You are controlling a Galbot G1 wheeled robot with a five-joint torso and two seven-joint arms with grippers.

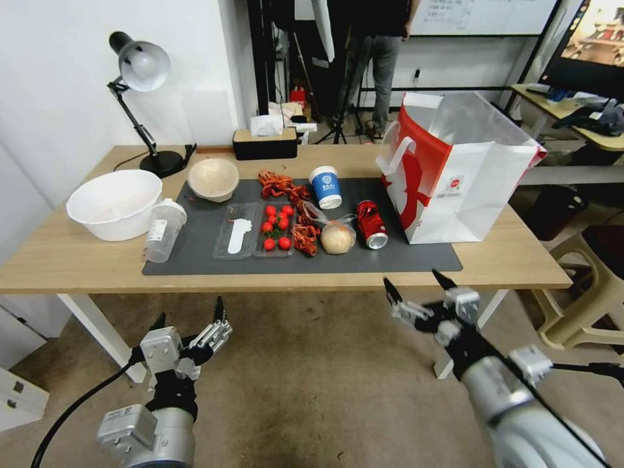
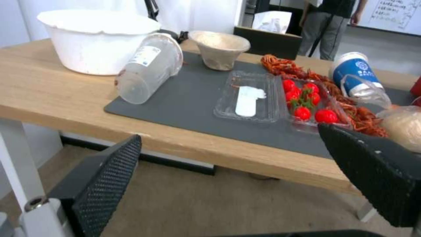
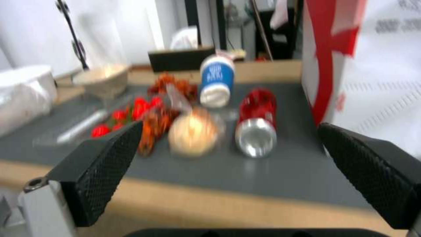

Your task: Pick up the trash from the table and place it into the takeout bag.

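Hovering before the table (image 1: pixel 78 260), left claw (image 1: pixel 188 318) and right claw (image 1: pixel 419 286) gape released.

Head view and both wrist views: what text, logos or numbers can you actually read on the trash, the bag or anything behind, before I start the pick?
No text can be read.
Takeout bag: small round red logo over a line of print, too small to read.
Blue-and-white paper cup: white round emblem and characters, too blurred.
Clear white-lidded plastic cup: white label, print illegible.
Crushed red drink can: markings unreadable.
Whiteboard: handwriting too faint.
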